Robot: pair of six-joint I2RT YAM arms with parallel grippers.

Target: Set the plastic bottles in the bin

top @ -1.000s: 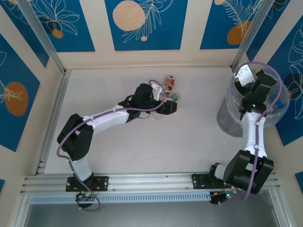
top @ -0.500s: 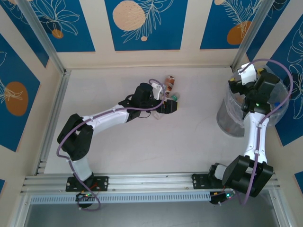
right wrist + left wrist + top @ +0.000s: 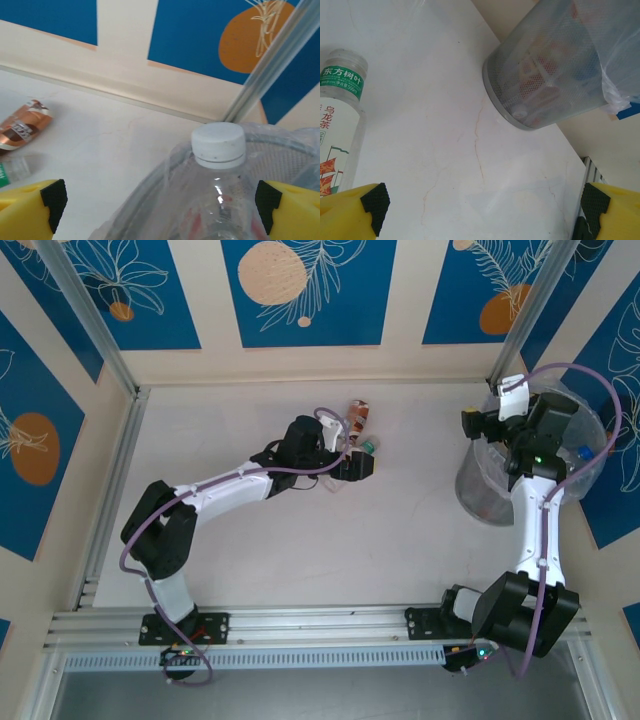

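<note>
Arms stretch away from their bases over the pale surface (image 3: 250,560). The left arm (image 3: 230,485) lies low and runs up and to the right, and the left tool (image 3: 358,466) ends just beside two lying bottles: a tea bottle (image 3: 368,447) with a green band and, a little farther back, a brown bottle (image 3: 358,415). The right arm (image 3: 530,530) rises nearly straight, then bends left at the wrist, so the right tool (image 3: 478,425) hangs over the left rim of the bin (image 3: 475,495) at the right side. The left wrist view adds the tea bottle's green label with Chinese print. It also shows the yellow fingertips (image 3: 370,202) spread wide with bare surface between them, and the bin's mesh wall with several bottles inside. The right wrist view shows those fingers set equally wide. A clear white-capped bottle (image 3: 218,145) stands between them at the bin's rim with a gap on its left. Whether the right finger touches it cannot be told.
</note>
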